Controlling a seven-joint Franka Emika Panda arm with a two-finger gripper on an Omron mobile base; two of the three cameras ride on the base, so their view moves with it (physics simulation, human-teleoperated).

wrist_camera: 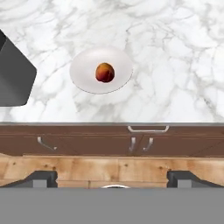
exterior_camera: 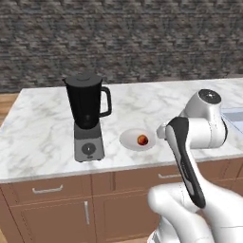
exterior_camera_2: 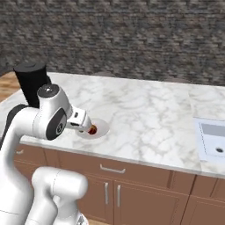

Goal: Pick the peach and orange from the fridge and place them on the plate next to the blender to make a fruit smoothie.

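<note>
The peach [exterior_camera: 142, 140] [exterior_camera_2: 92, 130] [wrist_camera: 105, 72], reddish-orange with a paler patch, lies on the small white plate [exterior_camera: 128, 140] [exterior_camera_2: 103, 127] [wrist_camera: 83, 72]. The plate rests on the marble counter just right of the blender [exterior_camera: 88, 118] [exterior_camera_2: 30, 83] [wrist_camera: 13, 74]. In the hand view my gripper [wrist_camera: 113, 178] is open, its fingertips [wrist_camera: 43, 177] wide apart with nothing between them. It is held back from the counter's front edge, pointing at the plate from above the floor. The orange and the fridge are out of view.
A sink [exterior_camera_2: 211, 140] [exterior_camera: 235, 116] is set into the counter at the far right. Brown cabinet fronts with grey handles [wrist_camera: 148, 129] run below the counter edge. A dark stone wall [exterior_camera: 123, 38] stands behind the counter.
</note>
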